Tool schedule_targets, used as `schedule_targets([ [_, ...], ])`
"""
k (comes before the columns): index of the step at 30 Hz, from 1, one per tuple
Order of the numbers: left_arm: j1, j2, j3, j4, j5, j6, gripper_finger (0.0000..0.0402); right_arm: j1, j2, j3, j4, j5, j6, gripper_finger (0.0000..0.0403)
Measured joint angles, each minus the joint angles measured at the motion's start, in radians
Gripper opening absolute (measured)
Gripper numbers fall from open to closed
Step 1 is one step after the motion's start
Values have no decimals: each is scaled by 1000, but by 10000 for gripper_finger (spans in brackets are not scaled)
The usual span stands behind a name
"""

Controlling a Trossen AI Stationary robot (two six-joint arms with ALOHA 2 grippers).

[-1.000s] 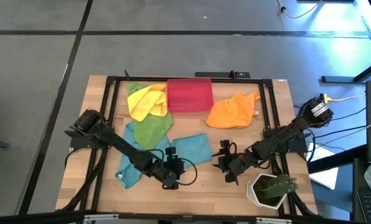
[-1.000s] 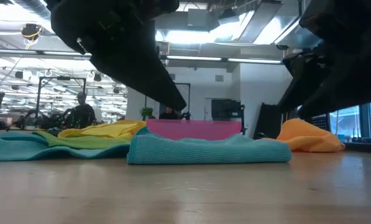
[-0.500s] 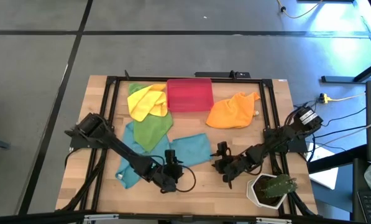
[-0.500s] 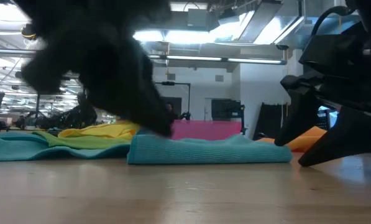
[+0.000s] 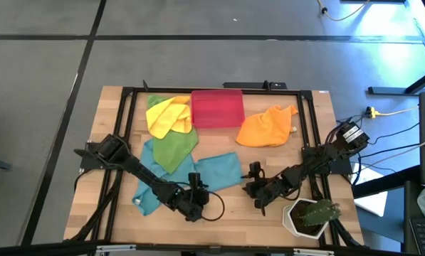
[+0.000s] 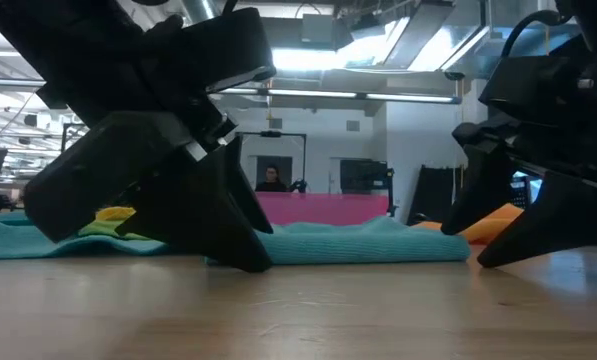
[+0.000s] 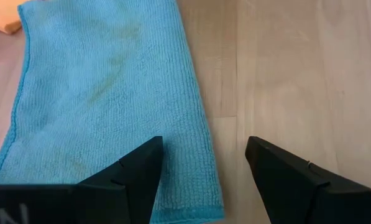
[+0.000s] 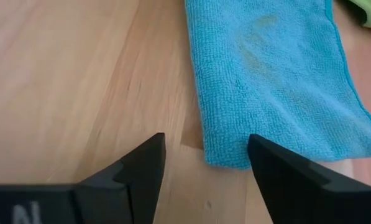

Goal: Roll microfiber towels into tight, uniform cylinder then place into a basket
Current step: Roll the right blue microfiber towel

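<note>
A teal microfiber towel (image 5: pixel 219 171) lies flat on the wood near the table's front. My left gripper (image 5: pixel 196 183) stands open and low at its near left corner (image 7: pixel 201 205), one finger over the cloth and the other over bare wood. My right gripper (image 5: pixel 249 181) is open and low at the near right corner (image 8: pixel 225 158), which sits between its fingers. A second teal towel (image 5: pixel 147 198) lies partly under the left arm. Green (image 5: pixel 173 149), yellow (image 5: pixel 168 115) and orange (image 5: pixel 265 128) towels lie farther back beside the red-pink basket (image 5: pixel 216 107). My left gripper comes slanting down at the towel's near left corner. In the low view its fingertips (image 6: pixel 246 262) reach table level. Whether they touch the cloth, I cannot tell. My right gripper straddles the near right corner, slanting down. Whether its fingertips (image 6: pixel 493 258) touch cloth or table, I cannot tell.
A white pot with a green plant (image 5: pixel 312 217) stands at the near right corner, close in front of the right arm. A black frame (image 5: pixel 127 128) runs round the work area. Bare wood shows between the two grippers and along the front edge (image 5: pixel 226 220).
Both grippers have come down toward the table at the teal towel's near corners. The right one settled first and has stayed still since. The left one kept sinking until now. The towel has not moved.
</note>
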Motion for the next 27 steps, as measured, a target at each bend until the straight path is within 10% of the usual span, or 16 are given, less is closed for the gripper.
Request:
schedule_targets([
  [15, 1, 2, -1, 1, 21, 1, 195, -1, 2, -1, 6, 17, -10, 220],
  [27, 1, 3, -1, 5, 35, 5, 125, -3, 3, -3, 1, 29, -1, 50],
])
